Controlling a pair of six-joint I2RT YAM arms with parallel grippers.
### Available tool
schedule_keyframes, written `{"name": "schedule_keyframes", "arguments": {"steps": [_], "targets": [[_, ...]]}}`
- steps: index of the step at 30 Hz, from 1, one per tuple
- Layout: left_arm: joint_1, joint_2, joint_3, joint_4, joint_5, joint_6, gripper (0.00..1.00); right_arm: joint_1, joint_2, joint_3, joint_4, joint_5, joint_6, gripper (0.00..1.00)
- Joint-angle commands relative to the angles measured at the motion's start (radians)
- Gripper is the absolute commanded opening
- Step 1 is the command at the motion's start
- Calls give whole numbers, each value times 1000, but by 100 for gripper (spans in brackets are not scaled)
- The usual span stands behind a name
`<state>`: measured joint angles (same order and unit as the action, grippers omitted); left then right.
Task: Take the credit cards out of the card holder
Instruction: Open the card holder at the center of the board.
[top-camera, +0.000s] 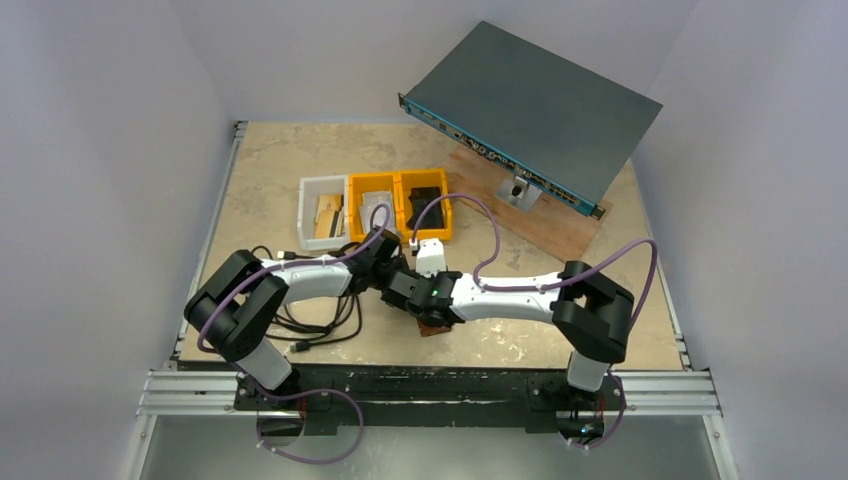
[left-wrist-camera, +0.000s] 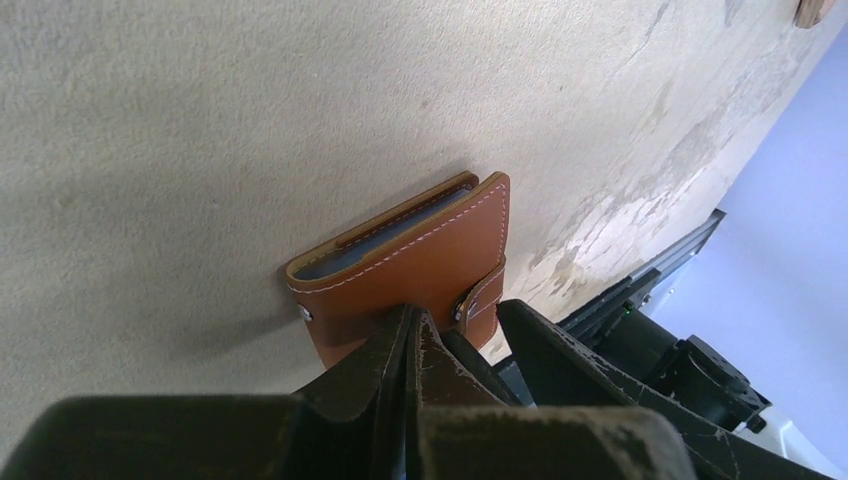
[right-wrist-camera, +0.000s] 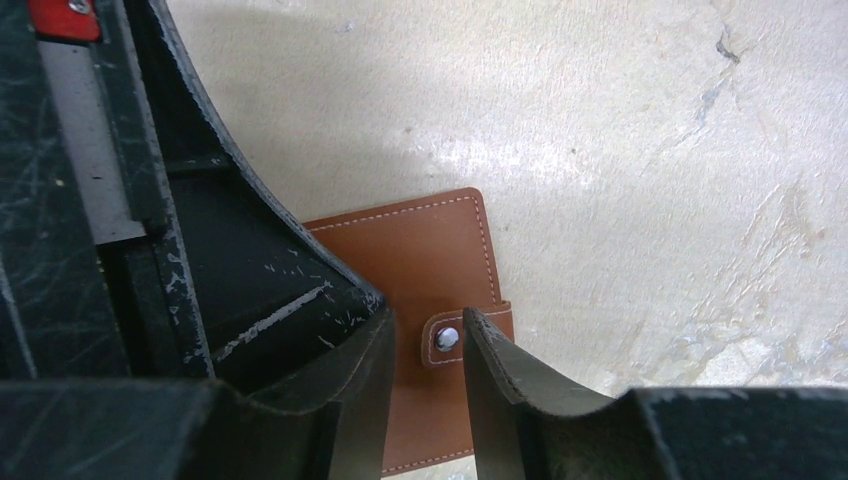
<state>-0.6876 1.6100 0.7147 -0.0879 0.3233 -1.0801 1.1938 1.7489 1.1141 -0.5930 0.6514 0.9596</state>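
1. Two arms meet over the card holder (top-camera: 432, 326), which lies shut and snapped on the worktop (top-camera: 270, 170), mid-way along its near edge.
2. Left jaws are clenched together, tips against its brown cover.
3. Right jaws stand released, straddling the snap strap (right-wrist-camera: 443, 342).
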Motion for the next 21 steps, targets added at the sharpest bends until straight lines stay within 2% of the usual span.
{"name": "schedule_keyframes", "arguments": {"steps": [1,13,17,21], "targets": [[33,80,-84,-195,-182,98,0,8,84,7,-13,-4,-22,30],[99,102,-102,-182,-136,111,0,23,-24,-156,50,-85,51,30],[101,97,-97,-197,-142,115,0,23,14,-116,8,-22,38,30],[104,94,-98,-206,-142,115,0,24,65,-75,-41,32,33,22]]}}
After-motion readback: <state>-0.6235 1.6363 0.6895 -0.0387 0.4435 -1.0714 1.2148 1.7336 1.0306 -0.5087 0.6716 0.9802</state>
